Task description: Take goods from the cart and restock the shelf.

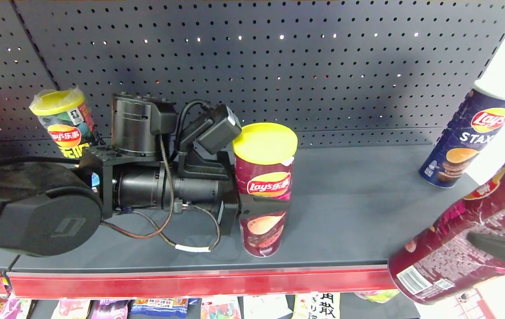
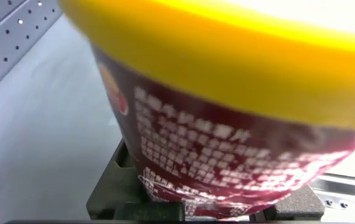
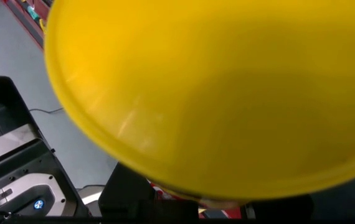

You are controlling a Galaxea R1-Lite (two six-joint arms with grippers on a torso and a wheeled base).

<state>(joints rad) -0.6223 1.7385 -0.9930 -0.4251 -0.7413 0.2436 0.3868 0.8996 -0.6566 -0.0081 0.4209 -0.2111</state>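
left pincer (image 1: 263, 207) clamped on maroon can (image 1: 265, 175), can stood upright near shelf (image 1: 345, 212) front edge, right pincer (image 1: 491, 246) clamped on tilted second can (image 1: 478, 208), held off right front corner

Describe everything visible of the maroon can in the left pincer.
The maroon can is a tall tube with a glossy printed wrap, a chip picture low down and a yellow plastic lid, shut. It stands upright near the front edge of the grey shelf. The left pincer clamps its middle from the side. Whether its base touches the shelf is unclear.
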